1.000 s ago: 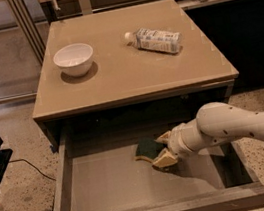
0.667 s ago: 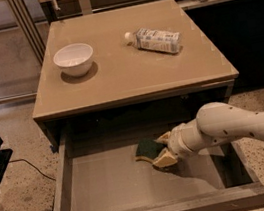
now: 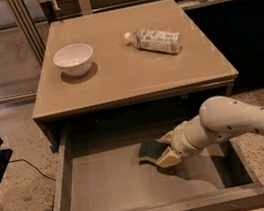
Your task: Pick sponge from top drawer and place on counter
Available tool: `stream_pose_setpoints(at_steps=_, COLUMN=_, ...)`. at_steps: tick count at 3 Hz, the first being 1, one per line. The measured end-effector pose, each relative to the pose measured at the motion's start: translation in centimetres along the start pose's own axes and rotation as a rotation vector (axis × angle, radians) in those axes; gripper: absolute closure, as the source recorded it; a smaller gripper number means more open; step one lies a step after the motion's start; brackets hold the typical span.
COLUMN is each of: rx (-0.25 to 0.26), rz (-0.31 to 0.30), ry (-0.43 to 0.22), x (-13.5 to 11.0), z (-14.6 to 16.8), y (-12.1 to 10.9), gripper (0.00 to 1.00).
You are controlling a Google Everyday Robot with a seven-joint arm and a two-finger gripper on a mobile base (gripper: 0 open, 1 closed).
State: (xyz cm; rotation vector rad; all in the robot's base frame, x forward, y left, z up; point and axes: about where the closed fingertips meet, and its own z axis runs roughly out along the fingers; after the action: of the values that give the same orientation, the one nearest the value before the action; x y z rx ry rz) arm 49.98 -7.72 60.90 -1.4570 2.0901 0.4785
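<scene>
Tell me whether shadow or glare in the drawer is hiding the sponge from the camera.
Camera view: no; the sponge shows clearly, gripped by the claw inside the top drawer. The claw's shadow darkens the floor beside it, the drawer's back is dim, and there is mild sheen on the counter.

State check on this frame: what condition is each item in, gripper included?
drawer: pulled open.
sponge: inside the drawer, green side up, not yet on the counter.
gripper: down inside the drawer, at the sponge.
bowl: upright on the counter, looks empty.
bottle: lying on its side on the counter.
</scene>
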Motion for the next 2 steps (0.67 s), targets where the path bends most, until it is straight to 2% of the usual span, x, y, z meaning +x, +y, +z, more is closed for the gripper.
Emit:
stream_pose_setpoints(at_steps=1, rx=-0.011, rz=-0.022, ry=-0.009, x=-1.3, z=-3.9, y=0.4, gripper=1.0)
stream_pose_setpoints(at_steps=2, rx=0.003, rz=-0.051, ry=-0.04, x=-3.7, z=-9.4, y=0.5, gripper=1.0)
